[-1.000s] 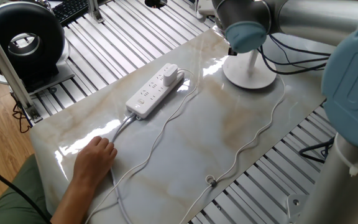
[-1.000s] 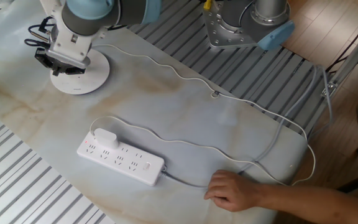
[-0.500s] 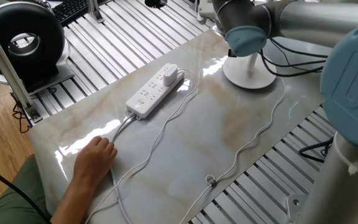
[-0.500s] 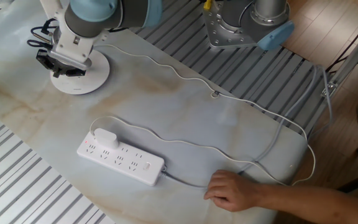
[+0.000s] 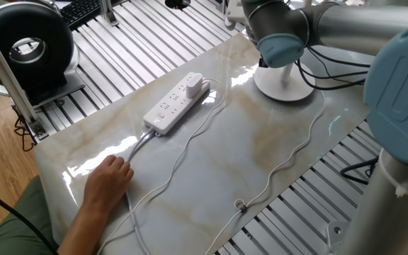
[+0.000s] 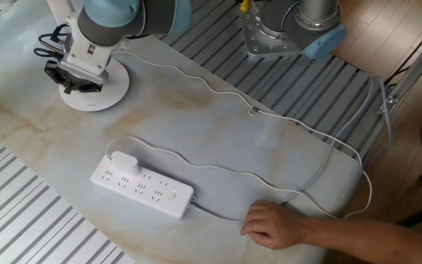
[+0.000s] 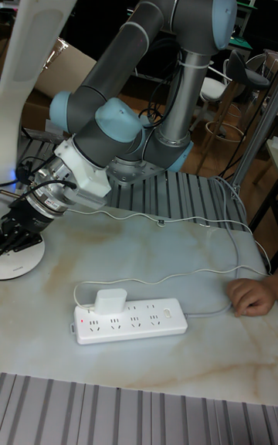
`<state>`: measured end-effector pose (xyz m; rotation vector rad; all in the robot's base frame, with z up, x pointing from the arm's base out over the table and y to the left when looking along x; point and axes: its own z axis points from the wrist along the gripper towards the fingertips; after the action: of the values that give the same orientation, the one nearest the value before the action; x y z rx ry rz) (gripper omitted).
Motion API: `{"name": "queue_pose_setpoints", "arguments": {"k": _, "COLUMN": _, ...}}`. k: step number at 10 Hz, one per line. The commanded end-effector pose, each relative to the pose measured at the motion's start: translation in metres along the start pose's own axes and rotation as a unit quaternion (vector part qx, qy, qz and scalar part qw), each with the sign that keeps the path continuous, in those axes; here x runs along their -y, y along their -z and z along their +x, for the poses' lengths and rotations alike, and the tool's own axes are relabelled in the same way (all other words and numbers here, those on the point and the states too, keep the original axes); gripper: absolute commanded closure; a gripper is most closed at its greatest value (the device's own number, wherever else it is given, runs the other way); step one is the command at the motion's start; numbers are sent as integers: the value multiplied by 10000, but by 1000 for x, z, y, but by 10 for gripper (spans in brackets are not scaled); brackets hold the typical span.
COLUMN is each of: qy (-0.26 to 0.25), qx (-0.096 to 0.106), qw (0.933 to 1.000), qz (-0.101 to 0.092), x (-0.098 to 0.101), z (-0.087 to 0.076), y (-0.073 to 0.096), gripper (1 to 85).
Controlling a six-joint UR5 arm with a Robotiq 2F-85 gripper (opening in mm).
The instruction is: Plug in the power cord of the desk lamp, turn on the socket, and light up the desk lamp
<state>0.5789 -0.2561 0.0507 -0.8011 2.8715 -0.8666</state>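
Note:
The desk lamp stands at the table's far corner, its round white base [image 6: 101, 94] under my gripper [image 6: 73, 79]. In the tall view the gripper [image 7: 14, 238] points down at the base [image 7: 23, 259] beside the pole [image 7: 27, 66], with its black fingers close together and nothing held. In one fixed view my wrist hides the gripper above the lamp base [image 5: 289, 88]. The power cord [image 6: 218, 92] snakes from the lamp across the table, and its square plug [image 6: 125, 163] sits in the end outlet of the socket [image 6: 149, 189]. A small red light shows at that end of the socket [image 7: 135, 320].
A person's hand [image 6: 273, 224] rests on the table by the socket's thicker cable [image 6: 321, 172]. A black ring-shaped device [image 5: 27, 46] stands off the table's far left. Slatted metal framing [image 5: 154, 35] surrounds the marble top.
My gripper and wrist have shifted slightly over the lamp base. The plug, socket, cord and hand have stayed where they were.

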Motion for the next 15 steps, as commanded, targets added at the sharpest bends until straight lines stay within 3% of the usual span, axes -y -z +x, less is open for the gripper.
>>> {"name": "queue_pose_setpoints", "arguments": {"k": 1, "qy": -74, "qx": 52, "qw": 10000, "qz": -11, "x": -1, "z": 1, "y": -3, "gripper": 847}}
{"name": "queue_pose_setpoints", "arguments": {"k": 6, "qy": -93, "qx": 42, "qw": 9999, "qz": 9, "x": -1, "z": 2, "y": -5, "gripper": 847}}
{"name": "queue_pose_setpoints", "arguments": {"k": 7, "qy": -81, "qx": 7, "qw": 9999, "qz": 109, "x": 5, "z": 2, "y": -5, "gripper": 847}}
{"name": "queue_pose_setpoints", "arguments": {"k": 8, "qy": -80, "qx": 63, "qw": 9999, "qz": 3, "x": 1, "z": -1, "y": -4, "gripper": 847}}
{"name": "queue_pose_setpoints", "arguments": {"k": 11, "qy": -9, "qx": 63, "qw": 10000, "qz": -31, "x": -1, "z": -1, "y": -4, "gripper": 847}}
{"name": "queue_pose_setpoints", "arguments": {"k": 15, "qy": 18, "qx": 106, "qw": 9997, "qz": -222, "x": -11, "z": -3, "y": -3, "gripper": 847}}
